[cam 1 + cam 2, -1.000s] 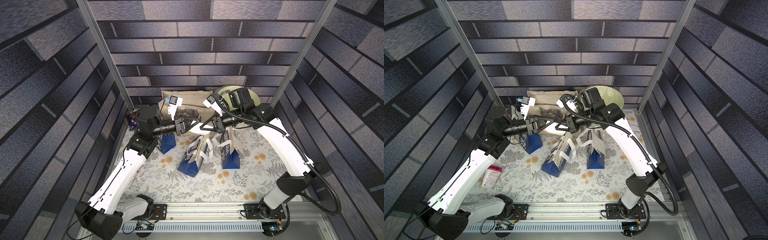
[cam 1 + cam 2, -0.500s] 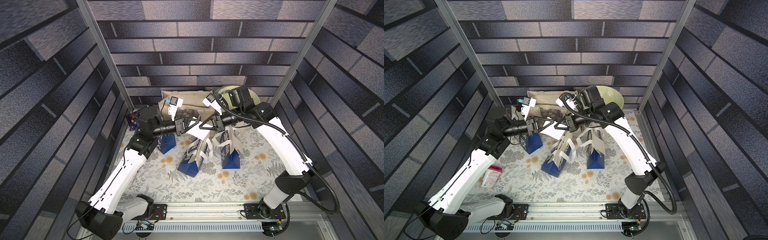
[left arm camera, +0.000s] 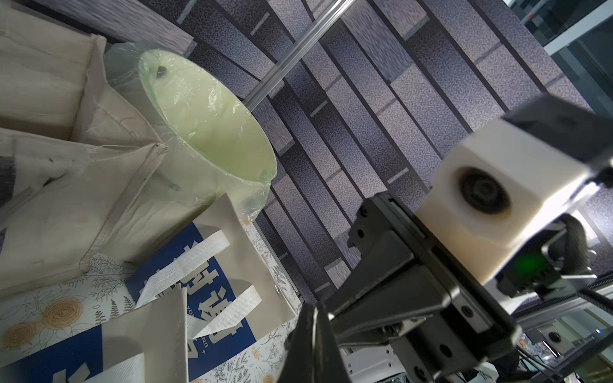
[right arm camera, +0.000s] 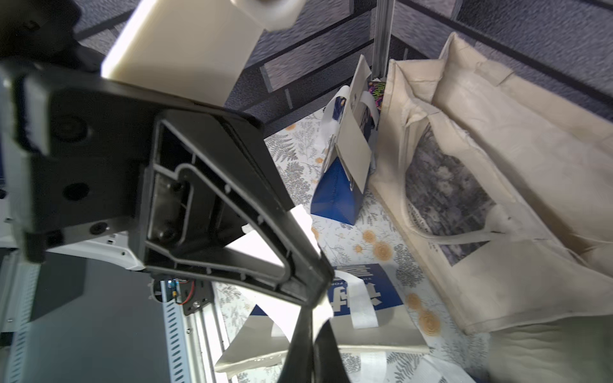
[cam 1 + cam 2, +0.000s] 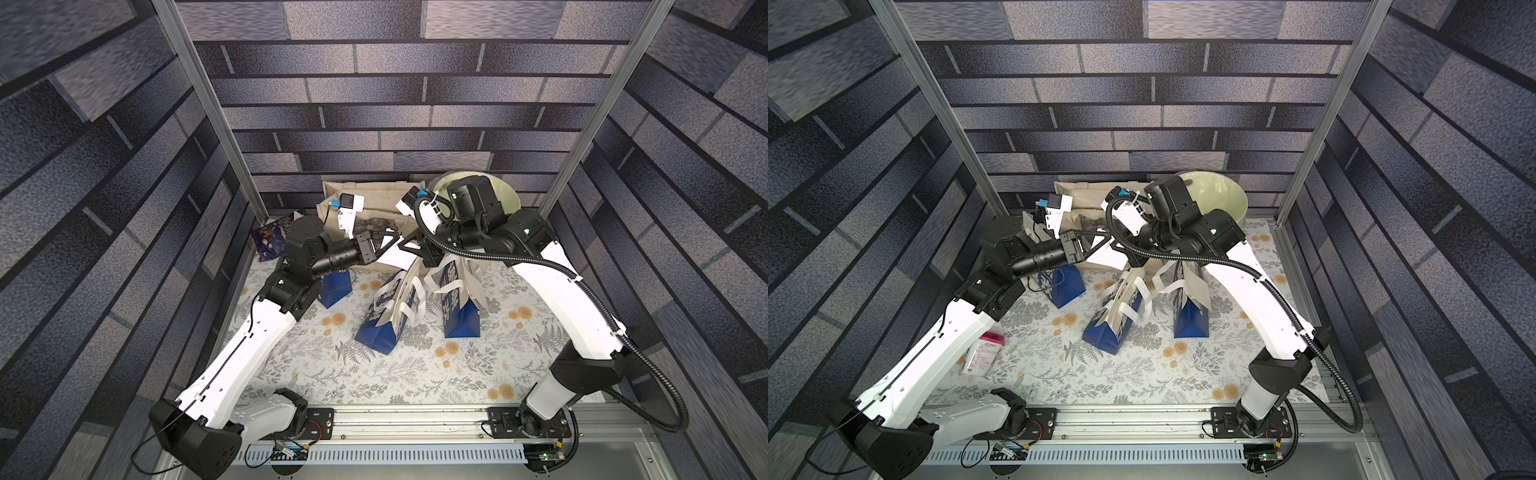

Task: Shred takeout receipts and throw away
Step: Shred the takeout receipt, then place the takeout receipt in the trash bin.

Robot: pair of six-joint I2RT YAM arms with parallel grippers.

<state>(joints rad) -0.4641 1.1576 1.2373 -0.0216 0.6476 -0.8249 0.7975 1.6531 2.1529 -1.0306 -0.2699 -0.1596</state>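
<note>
A white takeout receipt (image 5: 395,259) hangs in the air between my two grippers, above the paper bags; in a top view it shows again (image 5: 1106,262). My left gripper (image 5: 397,240) is shut on one edge of it, and the left wrist view shows a thin white edge pinched between its closed jaws (image 3: 313,320). My right gripper (image 5: 404,246) faces the left one tip to tip and is shut on the same receipt (image 4: 262,247), with its jaws (image 4: 311,320) closed over the paper. The slip bends below both grips.
A pale green lined bin (image 5: 498,195) stands at the back right, beside a beige canvas tote (image 5: 370,199). Three blue-and-white paper bags (image 5: 390,316) (image 5: 459,307) (image 5: 334,286) stand on the floral cloth. A purple packet (image 5: 268,241) and a pink-capped bottle (image 5: 982,353) lie at the left.
My left gripper has closed from partly open onto the receipt held by the right gripper. Both grippers have turned and shifted slightly.
</note>
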